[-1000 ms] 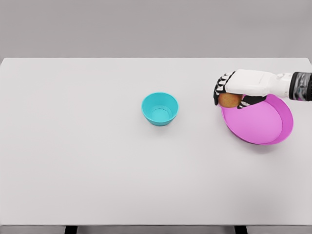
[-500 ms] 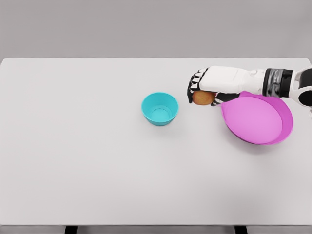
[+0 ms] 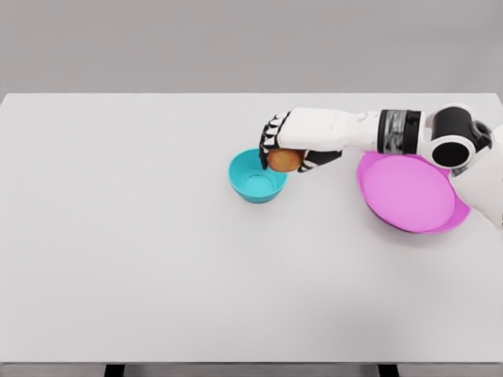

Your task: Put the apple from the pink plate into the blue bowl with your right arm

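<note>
We see the round teal blue bowl (image 3: 257, 177) just below our fingers, smooth and glossy. Our right hand (image 3: 297, 141) curls its fingers around the round orange-brown apple (image 3: 284, 160), over the bowl's right rim. Behind the wrist sits the shallow pink plate (image 3: 413, 193) on the matte white table (image 3: 157, 251).

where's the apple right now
In the head view the apple is held in the right hand, right of centre, at the right rim of the blue bowl and left of the pink plate.
</note>
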Tool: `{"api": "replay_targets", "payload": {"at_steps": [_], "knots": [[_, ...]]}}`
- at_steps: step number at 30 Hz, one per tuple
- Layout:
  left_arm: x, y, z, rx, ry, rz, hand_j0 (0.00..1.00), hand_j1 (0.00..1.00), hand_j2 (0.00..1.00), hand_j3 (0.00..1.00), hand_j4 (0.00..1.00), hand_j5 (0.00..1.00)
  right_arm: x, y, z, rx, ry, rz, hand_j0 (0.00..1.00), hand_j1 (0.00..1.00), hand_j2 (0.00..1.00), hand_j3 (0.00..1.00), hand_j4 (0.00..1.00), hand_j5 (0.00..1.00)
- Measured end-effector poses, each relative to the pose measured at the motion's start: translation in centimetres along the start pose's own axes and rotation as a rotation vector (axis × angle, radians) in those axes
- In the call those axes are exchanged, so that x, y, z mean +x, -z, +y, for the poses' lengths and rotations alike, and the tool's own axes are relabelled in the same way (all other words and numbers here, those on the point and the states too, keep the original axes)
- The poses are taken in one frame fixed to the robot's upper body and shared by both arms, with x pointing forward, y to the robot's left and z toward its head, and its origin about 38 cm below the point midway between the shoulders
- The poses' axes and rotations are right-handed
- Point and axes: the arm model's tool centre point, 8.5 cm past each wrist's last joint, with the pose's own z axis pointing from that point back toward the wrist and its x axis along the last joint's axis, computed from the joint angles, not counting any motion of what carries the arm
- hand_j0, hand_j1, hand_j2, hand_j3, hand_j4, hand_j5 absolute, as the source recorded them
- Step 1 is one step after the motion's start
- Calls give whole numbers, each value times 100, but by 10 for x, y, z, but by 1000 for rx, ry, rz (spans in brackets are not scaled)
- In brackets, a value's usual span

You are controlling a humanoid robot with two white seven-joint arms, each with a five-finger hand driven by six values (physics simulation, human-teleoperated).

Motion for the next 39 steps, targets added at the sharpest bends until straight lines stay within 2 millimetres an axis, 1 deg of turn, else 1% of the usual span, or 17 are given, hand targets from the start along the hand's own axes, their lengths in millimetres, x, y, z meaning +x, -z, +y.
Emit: {"api": "replay_targets", "payload": {"at_steps": [6,11,16,25,33,34,35,36,39], "knots": [[0,0,0,0,0,0,100,100,100,100,100,100,-9,15,6,11,34,10,52,52,52,52,52,52],[0,0,0,0,0,0,100,100,100,100,100,100,-12,32,14,31,53,11,52,52,52,52,52,52],[0,0,0,0,0,0,100,100,100,100,100,100,-17,42,19,51,68,18,52,52,52,52,52,52],[0,0,0,0,0,0,100,100,100,100,100,100,-15,56,23,68,74,9,54,54,54,54,54,54],[0,0,0,0,0,0,100,100,100,100,100,100,-16,63,23,76,75,8,55,55,55,55,55,55],[0,0,0,0,0,0,100,100,100,100,100,100,-15,64,24,77,75,6,61,61,61,61,61,61],[0,0,0,0,0,0,100,100,100,100,100,100,-15,64,23,78,73,5,94,94,94,94,94,94],[0,0,0,0,0,0,100,100,100,100,100,100,-15,65,23,78,73,4,100,100,100,100,100,100],[0,0,0,0,0,0,100,100,100,100,100,100,-14,65,24,80,74,3,100,100,100,100,100,100]]}}
